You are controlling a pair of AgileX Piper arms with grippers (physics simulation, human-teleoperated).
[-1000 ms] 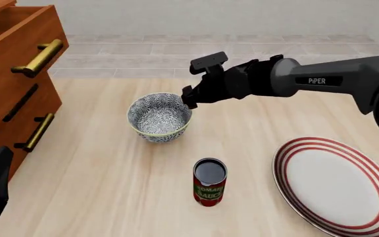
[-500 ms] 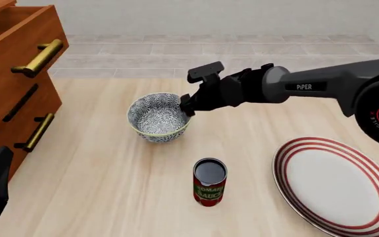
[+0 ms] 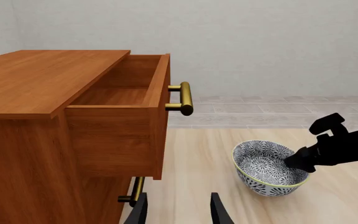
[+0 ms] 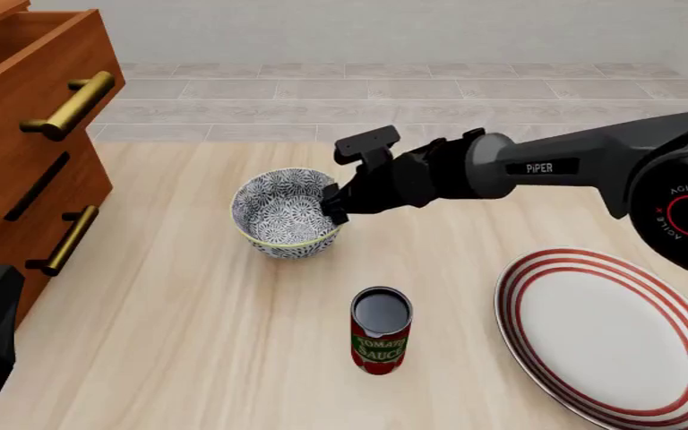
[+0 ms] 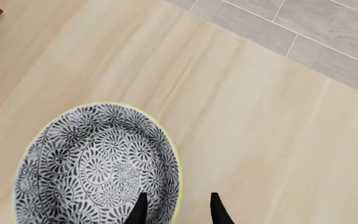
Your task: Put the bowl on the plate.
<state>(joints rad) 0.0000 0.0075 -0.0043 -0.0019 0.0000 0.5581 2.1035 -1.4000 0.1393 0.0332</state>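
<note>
1. The bowl (image 4: 288, 213) stands upright on the bench (image 4: 176, 340), mouth facing up, left of centre in the front view and near the dresser (image 4: 28, 134). Being round, it has no long axis; its patterned inside and pale rim are mostly visible.
2. The right hand (image 4: 334, 204) is at the bowl's right-hand rim, reached in from the right side of the front view. In the right wrist view its two fingertips (image 5: 139, 208) straddle the rim, one over the inside and one over the outside, with a wide gap between them. Whether the fingers press on the rim cannot be told.
3. The plate (image 4: 613, 333) lies flat on the bench at the near right, well apart from the bowl, and is partly cut off by the frame edge.
4. A tomato sauce can (image 4: 382, 330) stands upright between bowl and plate, nearer the camera than the bowl, touching neither.
5. The left hand (image 3: 177, 212) is near the dresser at the bench's left edge, well apart from the bowl. Its fingers are spread with nothing between them.
6. The dresser's top drawer (image 3: 126, 112) is pulled out.
</note>
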